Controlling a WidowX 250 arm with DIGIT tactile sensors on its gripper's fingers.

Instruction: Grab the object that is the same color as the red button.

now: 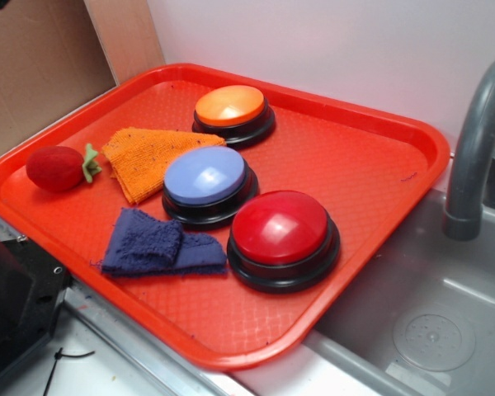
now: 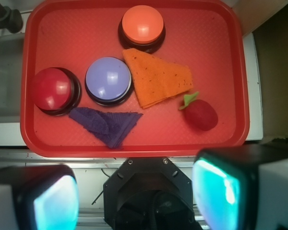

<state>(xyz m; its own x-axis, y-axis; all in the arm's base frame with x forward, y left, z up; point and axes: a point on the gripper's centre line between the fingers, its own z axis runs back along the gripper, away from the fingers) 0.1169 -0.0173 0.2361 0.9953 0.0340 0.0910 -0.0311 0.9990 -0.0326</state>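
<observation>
The tool (image 2: 134, 191), spread apart and empty, hangs off-tray, well apart from the strawberry toy (image 2: 200, 114).

The exterior view looks obliquely down from nearby, the wrist view straight down; both share the tray (image 1: 400, 136) (image 2: 31, 132).

gripper (image 2: 134, 196): two wide fingers, dark frames, white outer edges
finger pads (image 2: 55, 203): glossy, glowing cyan-teal
robot base (image 2: 151, 191): black, angular housing, small screws along top edge
exterior view: black robot body (image 1: 12, 305) at lower left, black cable tie beside it
</observation>
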